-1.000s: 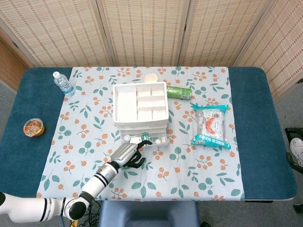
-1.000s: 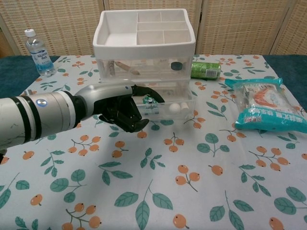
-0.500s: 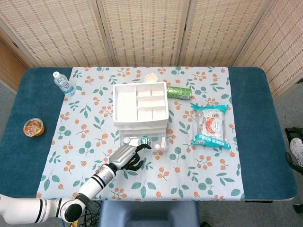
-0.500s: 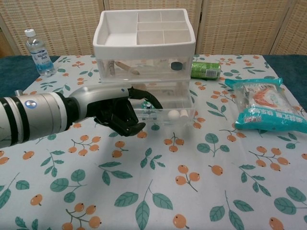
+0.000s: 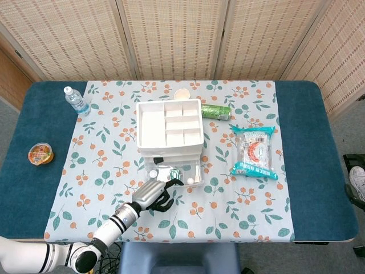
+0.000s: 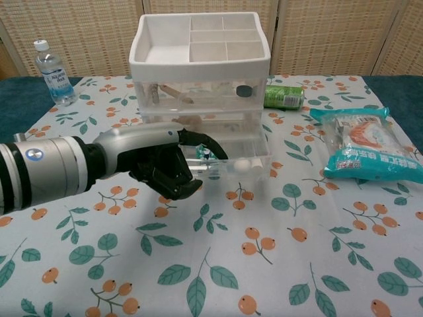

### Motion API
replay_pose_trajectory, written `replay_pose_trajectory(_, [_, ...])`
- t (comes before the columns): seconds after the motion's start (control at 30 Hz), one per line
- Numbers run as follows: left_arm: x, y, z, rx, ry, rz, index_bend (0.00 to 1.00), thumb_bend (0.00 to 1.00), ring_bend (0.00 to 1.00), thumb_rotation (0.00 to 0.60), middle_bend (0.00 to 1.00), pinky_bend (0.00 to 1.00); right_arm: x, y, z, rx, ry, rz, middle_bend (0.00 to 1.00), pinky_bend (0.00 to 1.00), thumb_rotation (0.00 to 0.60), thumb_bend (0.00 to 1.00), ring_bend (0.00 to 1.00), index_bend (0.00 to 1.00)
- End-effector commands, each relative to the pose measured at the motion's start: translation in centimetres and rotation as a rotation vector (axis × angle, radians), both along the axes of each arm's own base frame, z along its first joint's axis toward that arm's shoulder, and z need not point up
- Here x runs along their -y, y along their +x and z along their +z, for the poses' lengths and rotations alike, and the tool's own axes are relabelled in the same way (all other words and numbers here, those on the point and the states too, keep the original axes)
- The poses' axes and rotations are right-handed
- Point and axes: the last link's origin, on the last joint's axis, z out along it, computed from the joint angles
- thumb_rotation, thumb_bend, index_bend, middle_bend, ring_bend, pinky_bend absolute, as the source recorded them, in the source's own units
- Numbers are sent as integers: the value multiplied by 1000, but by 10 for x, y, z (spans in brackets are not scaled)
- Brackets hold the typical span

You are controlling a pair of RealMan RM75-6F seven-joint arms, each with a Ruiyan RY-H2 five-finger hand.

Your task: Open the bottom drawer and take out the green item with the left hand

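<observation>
A white drawer organizer [image 5: 168, 127] [image 6: 198, 49] stands mid-table on the flowered cloth. Its clear bottom drawer [image 5: 174, 172] [image 6: 232, 165] is pulled out toward me. Inside lies a small green item [image 5: 175, 173] [image 6: 207, 154], with white round pieces [image 5: 191, 180] [image 6: 246, 163] beside it. My left hand [image 5: 153, 196] [image 6: 164, 166] is at the drawer's front left, its fingers curled and one hooked over the front rim. The green item sits just beyond that finger, untouched. My right hand appears in neither view.
A green can [image 5: 215, 112] [image 6: 283, 97] lies right of the organizer, and a teal snack bag [image 5: 255, 151] [image 6: 367, 152] further right. A water bottle [image 5: 75, 100] [image 6: 53, 74] stands at the far left. An orange jelly cup [image 5: 40, 153] sits on the blue table edge.
My left hand has drawn back toward me, and the bottom drawer has slid out with it. The green item and white pieces now lie exposed from above.
</observation>
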Motion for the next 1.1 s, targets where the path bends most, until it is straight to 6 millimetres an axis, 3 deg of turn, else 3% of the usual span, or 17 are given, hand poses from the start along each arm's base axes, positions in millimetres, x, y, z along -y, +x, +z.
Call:
replay_pose_trajectory(0.03, [1,0,-1,-3,-1,-4,211,508,995,600,912,1000,0,0,0,0,-1,-1,229,248,600,362,222,130])
replay_pose_trajectory(1.03, [8,-3,3,-8,-10,-13,230,508,994,600,912,1000,0,-2,-1,2,6,-7,229,248,600,362,222,130])
replay_pose_trajectory(1.1, [8,-2,4,-2,-4,-13,199,508,994,600,912,1000,0,-2,-1,1,5,-6,229,248,600,363,222,130])
